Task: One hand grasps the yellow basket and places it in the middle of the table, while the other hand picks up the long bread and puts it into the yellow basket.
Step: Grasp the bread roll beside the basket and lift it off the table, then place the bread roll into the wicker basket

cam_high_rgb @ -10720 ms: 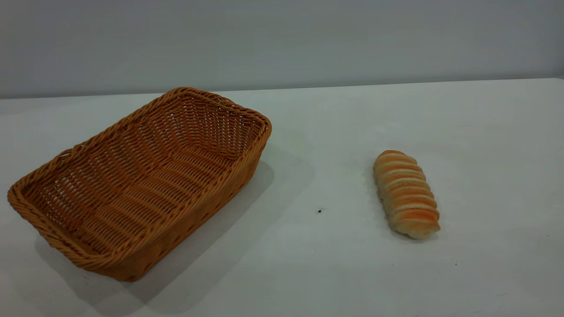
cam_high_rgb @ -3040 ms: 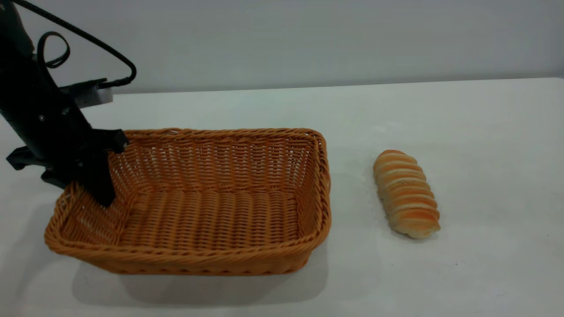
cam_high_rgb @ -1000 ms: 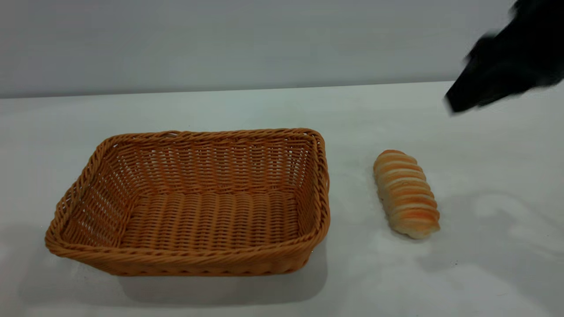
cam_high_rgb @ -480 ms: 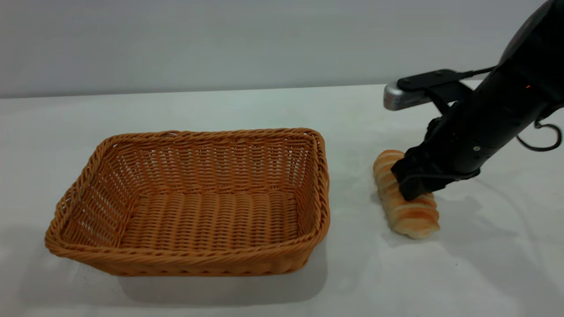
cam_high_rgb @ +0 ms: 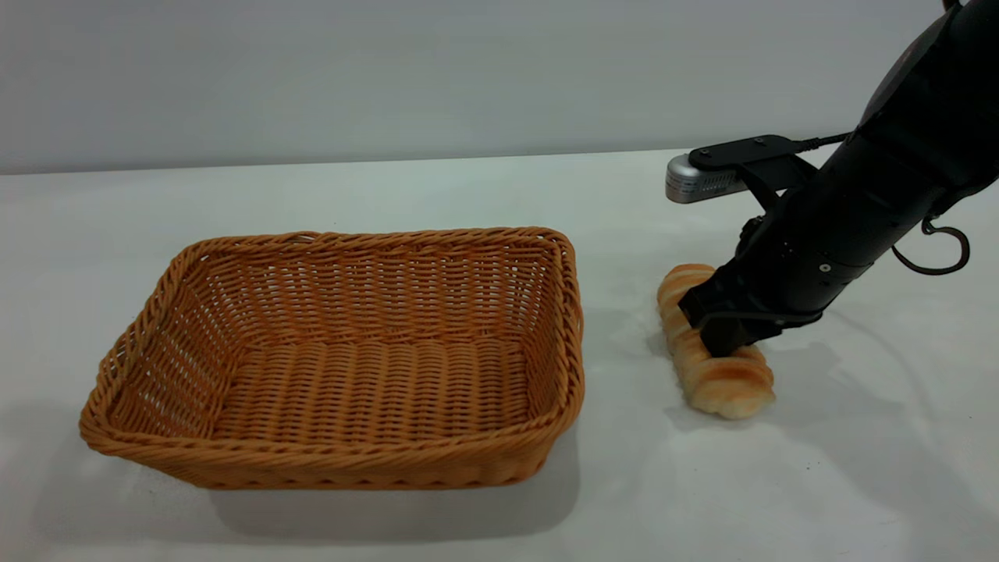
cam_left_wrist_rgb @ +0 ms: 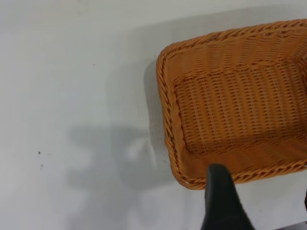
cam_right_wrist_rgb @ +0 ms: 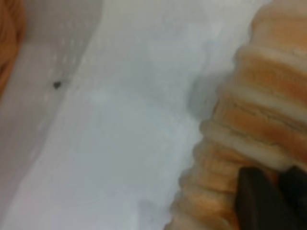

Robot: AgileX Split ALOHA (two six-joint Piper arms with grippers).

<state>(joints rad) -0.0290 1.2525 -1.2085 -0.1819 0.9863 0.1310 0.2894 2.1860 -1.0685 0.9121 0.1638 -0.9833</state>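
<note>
The right arm at the right of the exterior view is bulky, matte black and rounded, with a small pale screw head low on its wrist. A flat black bracket at its upper side carries a silver-grey camera, fed by a thin black cable. Another black cable curls into a hook at the far right. In the left wrist view, a slim black finger with a rounded tip shows at the lower edge.
</note>
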